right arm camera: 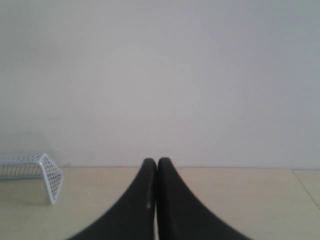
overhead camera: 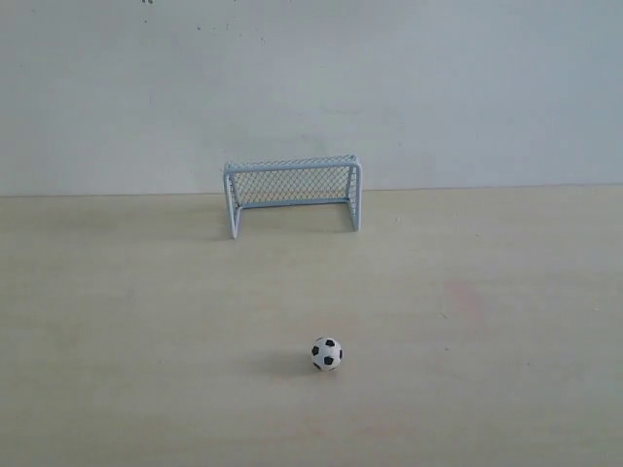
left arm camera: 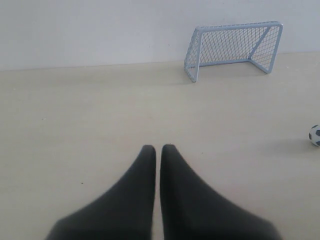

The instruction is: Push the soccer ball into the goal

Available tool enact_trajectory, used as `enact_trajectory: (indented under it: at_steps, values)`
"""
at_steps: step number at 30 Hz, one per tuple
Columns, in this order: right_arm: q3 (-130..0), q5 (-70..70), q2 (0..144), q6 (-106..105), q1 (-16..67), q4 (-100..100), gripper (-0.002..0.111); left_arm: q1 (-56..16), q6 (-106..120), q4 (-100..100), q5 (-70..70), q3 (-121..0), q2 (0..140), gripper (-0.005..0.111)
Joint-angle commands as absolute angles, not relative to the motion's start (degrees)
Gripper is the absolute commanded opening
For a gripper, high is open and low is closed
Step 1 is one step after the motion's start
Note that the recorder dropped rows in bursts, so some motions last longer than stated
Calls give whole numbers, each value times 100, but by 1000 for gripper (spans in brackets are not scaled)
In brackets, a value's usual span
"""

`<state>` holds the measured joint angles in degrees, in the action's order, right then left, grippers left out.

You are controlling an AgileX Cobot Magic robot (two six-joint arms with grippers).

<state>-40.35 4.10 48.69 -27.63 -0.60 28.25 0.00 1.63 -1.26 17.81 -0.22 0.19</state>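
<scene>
While the left fingers point(left arm camera: 144, 175) and right fingers point(right arm camera: 146, 185) are pressed together, holding nothing, likely ready as blunt pushers, the soccer ball point(overhead camera: 327, 353) rests free on the counter point(overhead camera: 136, 321), well apart from the goal point(overhead camera: 292, 183), facing its mouth.

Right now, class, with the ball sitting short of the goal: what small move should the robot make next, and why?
Probably bring the left gripper, shut, across to the soccer ball, on its side away from the goal. The ball lies untouched before the open mouth; of the wrist views, only the left shows it.
</scene>
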Motion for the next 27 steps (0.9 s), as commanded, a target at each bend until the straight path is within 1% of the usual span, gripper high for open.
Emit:
enact_trajectory:
  at_steps: [1,7,10,13,16,21,27]
  values:
    - [-4068,1118,4916,-2735,-47,2834,0,5,172,-168,1754,0,0,4]
    - [-4201,2265,5582,-3028,-47,2834,0,5,172,-168,1754,0,0,4]
    - [-4521,3224,6251,-3522,-31,2942,0,5,172,-168,1754,0,0,4]
    - [-4929,4137,6879,-4231,191,3011,0,5,172,-168,1754,0,0,4]
    - [-5334,4583,7456,-4753,651,3011,0,5,172,-168,1754,0,0,4]
    - [-6161,4762,8491,-4976,1558,2489,0,5,172,-168,1754,0,0,4]
    - [-7515,6078,9932,-4948,2397,1149,0,5,172,-168,1754,0,0,4]
